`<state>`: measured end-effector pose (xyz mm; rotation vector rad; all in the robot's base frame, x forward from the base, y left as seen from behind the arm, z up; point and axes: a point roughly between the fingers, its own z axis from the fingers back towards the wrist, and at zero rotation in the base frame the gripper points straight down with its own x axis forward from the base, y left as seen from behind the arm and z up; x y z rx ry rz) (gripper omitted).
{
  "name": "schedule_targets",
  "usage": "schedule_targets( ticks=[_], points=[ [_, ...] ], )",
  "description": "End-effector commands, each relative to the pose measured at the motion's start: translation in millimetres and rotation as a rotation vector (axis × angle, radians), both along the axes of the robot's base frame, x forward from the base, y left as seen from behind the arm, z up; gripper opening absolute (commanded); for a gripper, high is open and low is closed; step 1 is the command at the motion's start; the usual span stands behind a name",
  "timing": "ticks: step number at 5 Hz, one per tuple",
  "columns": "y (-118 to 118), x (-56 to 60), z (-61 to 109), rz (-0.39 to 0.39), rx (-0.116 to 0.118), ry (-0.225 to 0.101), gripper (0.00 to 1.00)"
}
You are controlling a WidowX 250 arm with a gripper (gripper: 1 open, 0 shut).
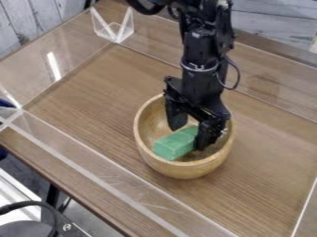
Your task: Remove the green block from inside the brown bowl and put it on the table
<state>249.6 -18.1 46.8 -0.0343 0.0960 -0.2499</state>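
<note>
The brown bowl [155, 162] sits on the table [87, 102] right of centre, toward the front. Inside it lies the green block [175, 145], angled, its right end between my fingers. My black gripper [196, 133] points straight down into the bowl, its jaws open and standing on either side of the block's far end. Whether the fingers [213, 135] touch the block I cannot tell. The arm rises from the bowl toward the top of the view.
Low clear acrylic walls [74, 176] border the table along the front and left edges. A clear acrylic bracket [114, 26] stands at the back left corner. Dark chair parts [31, 220] show below the front edge.
</note>
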Motion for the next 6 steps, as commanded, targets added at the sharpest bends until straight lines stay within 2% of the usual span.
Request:
schedule_targets(
  ticks=[1, 6],
  points=[
    [3.0, 6.6, 10.2, 0.013, -0.003, -0.039, 1.0],
    [4.1, 7.5, 10.0, 0.026, -0.008, -0.027, 1.0]
  ],
)
